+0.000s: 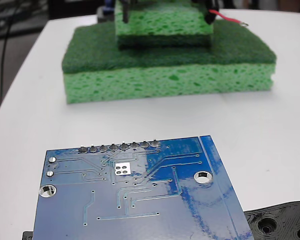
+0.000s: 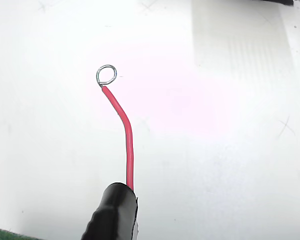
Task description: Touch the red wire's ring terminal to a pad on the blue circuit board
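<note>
The blue circuit board lies flat at the front of the fixed view. Its small silver pad with four dark holes sits just below a row of grey solder bumps. Far behind it, at the top edge, only dark parts of my gripper show, above and behind the small green sponge. The red wire leaves a black sleeve there and points right, ending in the ring terminal. In the wrist view the red wire rises from the sleeve, and its ring terminal hangs over bare white table.
A large green sponge with a smaller sponge stacked on it stands between the gripper and the board. A black perforated plastic piece lies at the board's right front corner. The white table drops off at the far left.
</note>
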Controlling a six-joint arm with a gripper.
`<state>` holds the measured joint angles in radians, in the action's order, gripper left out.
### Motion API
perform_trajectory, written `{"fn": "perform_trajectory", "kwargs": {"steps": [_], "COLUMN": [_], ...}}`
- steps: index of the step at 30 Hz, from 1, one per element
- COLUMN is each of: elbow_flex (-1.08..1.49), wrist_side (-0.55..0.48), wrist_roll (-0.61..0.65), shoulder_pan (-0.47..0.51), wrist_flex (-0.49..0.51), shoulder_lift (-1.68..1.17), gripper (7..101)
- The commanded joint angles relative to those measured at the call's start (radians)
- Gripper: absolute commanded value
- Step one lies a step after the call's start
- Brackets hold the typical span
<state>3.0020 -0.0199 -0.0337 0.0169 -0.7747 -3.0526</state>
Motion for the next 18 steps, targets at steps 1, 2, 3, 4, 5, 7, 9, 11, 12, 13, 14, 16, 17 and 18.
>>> {"fn": "perform_trajectory", "kwargs": {"steps": [1,2,3,4,5,7,9,11,12,13,14,16,17,18], "elbow_flex": [-0.006,-0.006,-0.006,-0.006,-0.006,-0.006,-0.006,-0.006,-0.006,-0.006,-0.008,-0.023,-0.037,-0.051], "wrist_side": [-0.003,-0.003,-0.003,-0.003,-0.003,-0.002,0.0,0.005,0.009,0.012,0.012,0.012,0.012,0.012], "wrist_roll": [0.002,0.003,0.003,0.005,0.005,0.006,0.006,0.003,-0.002,-0.005,-0.006,-0.008,-0.009,-0.009], "shoulder_pan": [0.006,0.005,0.003,0.002,0.0,-0.002,-0.003,-0.005,-0.005,-0.005,-0.003,-0.002,-0.002,-0.002], "wrist_flex": [0.002,0.002,0.002,0.002,0.002,0.002,0.002,0.003,0.003,0.003,0.005,0.005,0.002,0.0], "shoulder_lift": [-0.002,-0.002,-0.002,-0.002,-0.002,-0.002,-0.002,-0.002,-0.002,-0.002,-0.002,-0.002,-0.002,0.0], "gripper": [100.3,100.3,100.3,100.3,100.3,100.3,100.3,100.3,100.3,100.3,100.3,100.3,100.3,100.3]}}
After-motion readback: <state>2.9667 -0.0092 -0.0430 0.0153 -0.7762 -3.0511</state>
